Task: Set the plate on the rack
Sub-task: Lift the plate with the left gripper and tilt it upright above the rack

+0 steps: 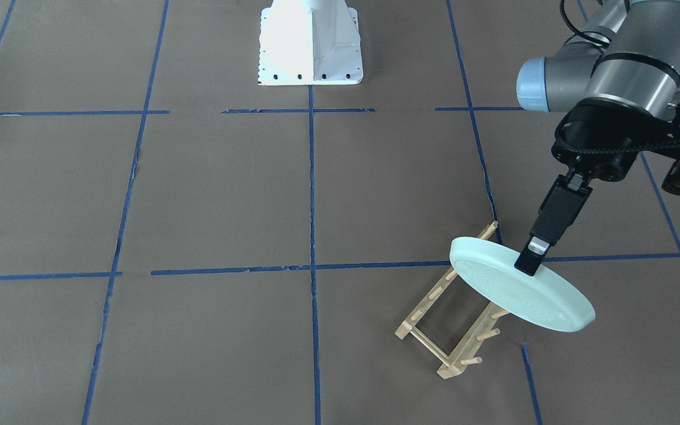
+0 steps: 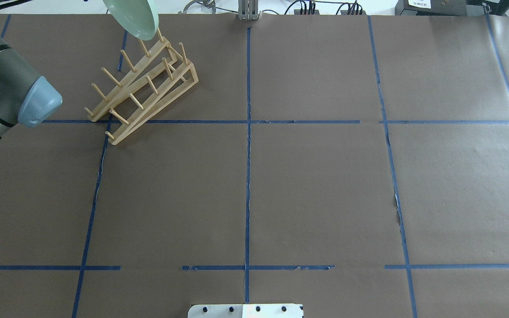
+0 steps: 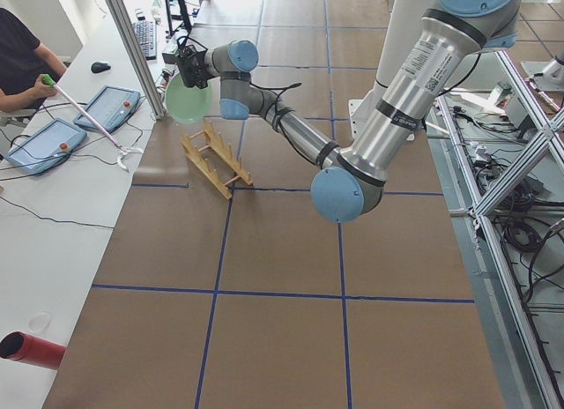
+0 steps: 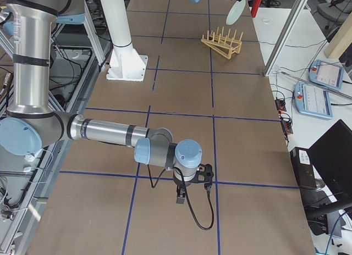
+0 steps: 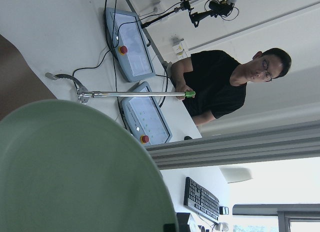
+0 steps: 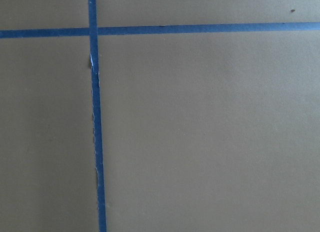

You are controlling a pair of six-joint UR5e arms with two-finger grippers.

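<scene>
Silver-grey tubular links [image 4: 104, 131] with pale blue joint caps [image 1: 538, 82], black wrist housing [image 1: 597, 147] and slim black left gripper [image 1: 530, 261], braided black cable [image 1: 670, 141] looped beside it, white pedestal [image 1: 310, 41] with dark bolt holes [image 1: 300, 76].

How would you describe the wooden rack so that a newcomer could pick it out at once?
Look at the brown table crossed by blue tape lines, toward the far corner on the robot's left. There the rack stands under the green plate held in the left hand. It is the only pale wooden thing there, two rails with rows of pegs.
</scene>
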